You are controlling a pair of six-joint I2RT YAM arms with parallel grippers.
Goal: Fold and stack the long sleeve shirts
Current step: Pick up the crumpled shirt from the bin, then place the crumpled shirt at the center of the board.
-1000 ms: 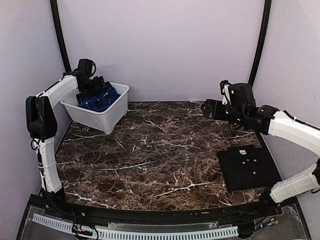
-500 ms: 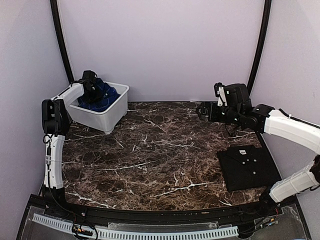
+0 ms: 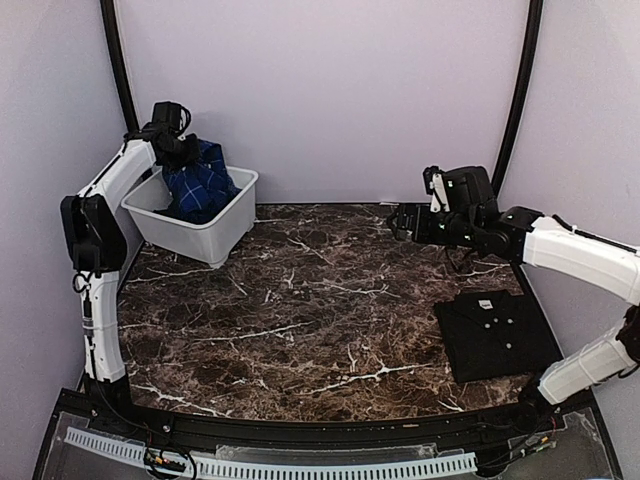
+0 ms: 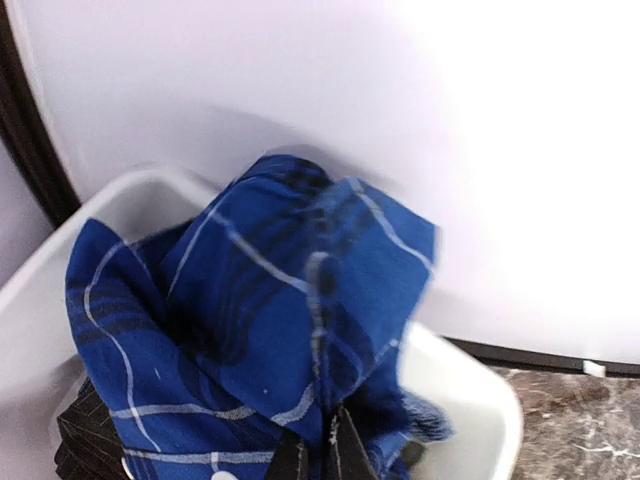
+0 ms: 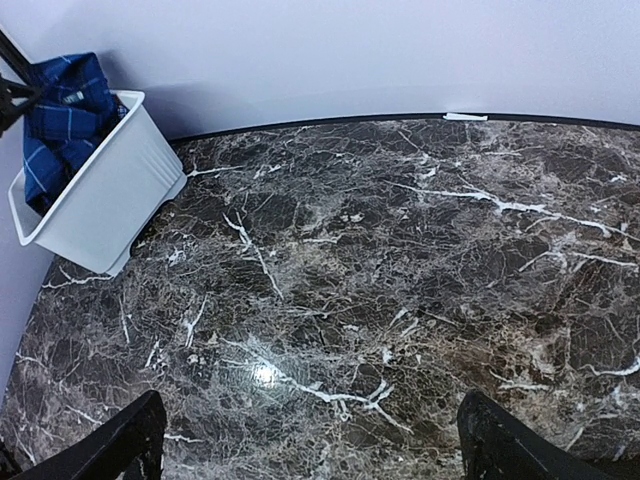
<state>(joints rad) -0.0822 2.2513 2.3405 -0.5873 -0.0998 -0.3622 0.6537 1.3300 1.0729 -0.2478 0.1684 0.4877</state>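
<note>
The royal-blue plaid shirt point(image 3: 201, 180) hangs bunched above the white tub point(image 3: 215, 236) at the back left. My left gripper point(image 3: 183, 150) is shut on a fold of it, and in the left wrist view the cloth point(image 4: 260, 320) rises from between the pinched fingertips point(image 4: 347, 452) of that gripper point(image 4: 320, 458). The plain black shirt point(image 3: 496, 335) with white buttons lies folded flat at the table's right front. My right gripper point(image 3: 400, 222) hovers open over the back right of the table, and its wrist view shows nothing between its jaws point(image 5: 315, 450).
The tub point(image 5: 105, 195) stands against the back wall, with the blue shirt point(image 5: 62, 110) sticking out of it. A dark striped cloth point(image 4: 88, 438) lies low in the tub point(image 4: 480, 400). The marble tabletop point(image 3: 320, 300) spreads between the arms.
My left gripper closed on the blue plaid shirt inside the tub and raised it, so the cloth now hangs above the rim. The right gripper drifted slightly left, still open.
</note>
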